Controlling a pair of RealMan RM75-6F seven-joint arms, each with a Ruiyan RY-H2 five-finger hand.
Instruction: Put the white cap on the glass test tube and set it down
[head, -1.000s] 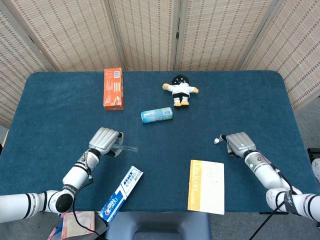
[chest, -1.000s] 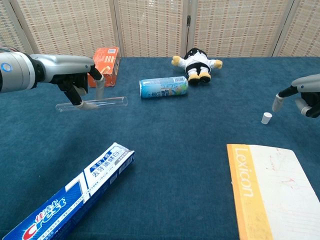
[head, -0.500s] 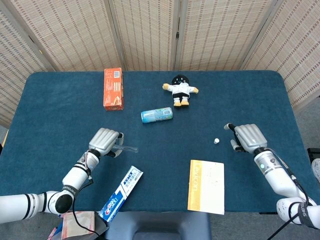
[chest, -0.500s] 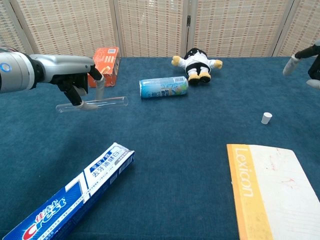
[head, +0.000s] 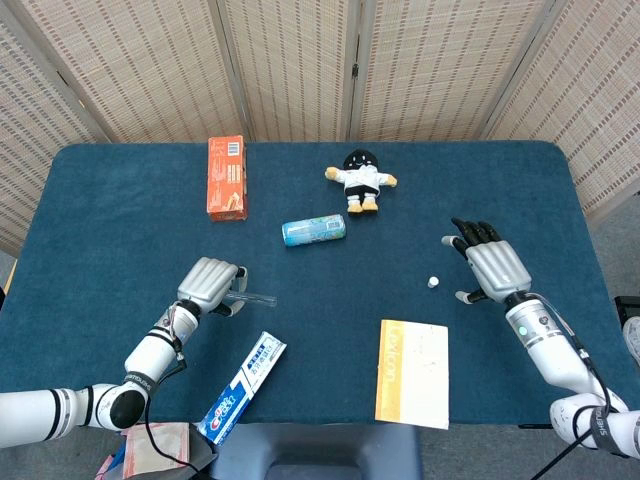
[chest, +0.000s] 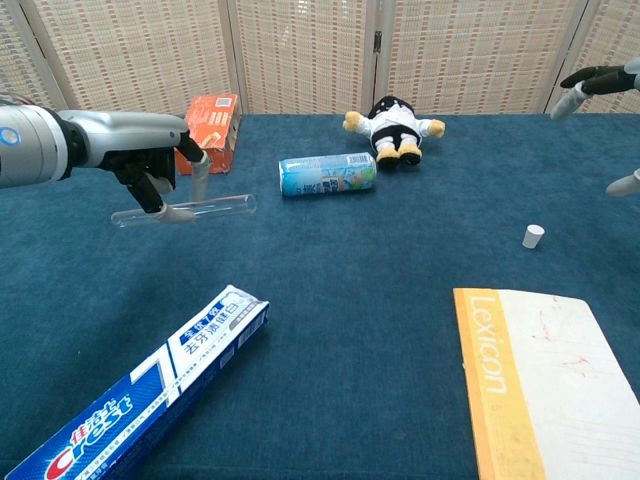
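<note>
The left hand grips the glass test tube, holding it level above the blue surface, with the tube's open end pointing toward the white cap. In the head view the tube sticks out from under the curled fingers of that hand. The white cap stands alone on the surface, well apart from the tube and untouched. The right hand hovers just beside the cap, on the side away from the tube, fingers spread wide and holding nothing. A yellow-spined Lexicon book lies near the cap, toward the robot. Between tube and cap, further back, lie a teal can and a plush doll.
</note>
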